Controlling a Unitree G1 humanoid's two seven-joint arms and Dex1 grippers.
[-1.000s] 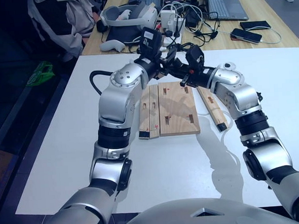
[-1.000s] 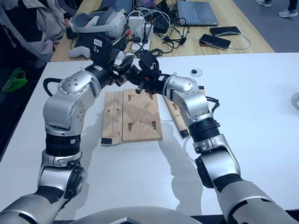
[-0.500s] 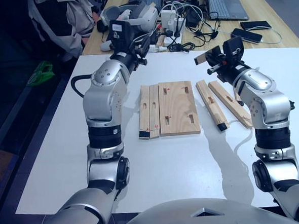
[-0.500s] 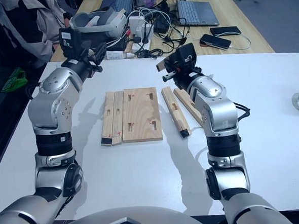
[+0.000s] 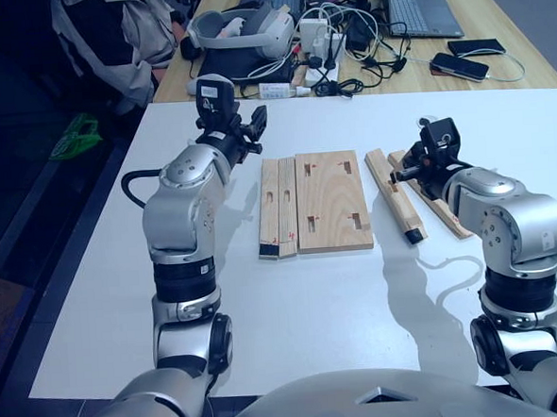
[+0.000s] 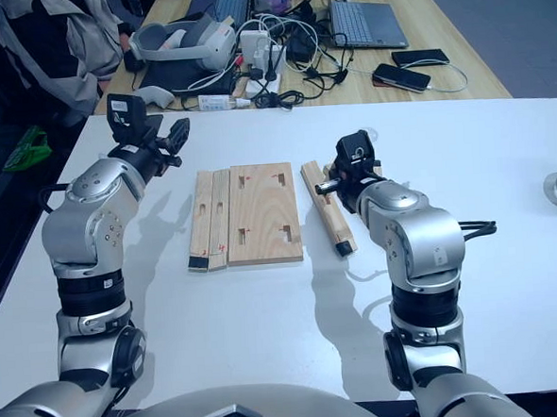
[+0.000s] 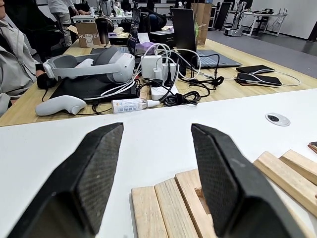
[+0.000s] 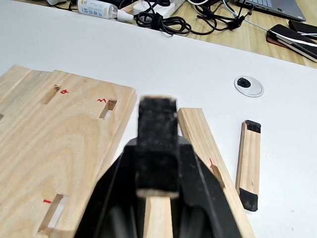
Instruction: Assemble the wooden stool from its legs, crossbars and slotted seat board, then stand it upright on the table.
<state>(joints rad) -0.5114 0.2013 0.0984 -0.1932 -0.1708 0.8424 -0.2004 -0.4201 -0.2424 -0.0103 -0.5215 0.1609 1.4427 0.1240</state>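
The slotted seat board (image 5: pixel 332 200) lies flat mid-table, with two narrow slotted pieces (image 5: pixel 277 209) tight against its left side. Two legs (image 5: pixel 394 194) (image 5: pixel 446 215) lie to its right. My right gripper (image 5: pixel 410 170) hovers well above the legs' far ends, shut on a short wooden bar (image 8: pixel 157 214) that runs along its fingers (image 8: pixel 157 144). Another short piece (image 8: pixel 250 166) with black ends lies beside the leg (image 8: pixel 205 148). My left gripper (image 5: pixel 252 127) hovers past the far left corner of the narrow pieces, fingers (image 7: pixel 94 173) part open and holding nothing.
A wooden desk behind the white table carries a headset (image 5: pixel 239 27), a controller (image 5: pixel 209 83), cables (image 5: pixel 330 45), a laptop (image 5: pixel 418 11) and phones (image 5: pixel 463 60). A cable grommet (image 5: pixel 427 121) sits beyond the right gripper. The table front (image 5: pixel 313 310) is bare.
A second ago both grippers met over the board's far edge. They parted; the left swung out left, and the right dropped a little but is still well above the legs.
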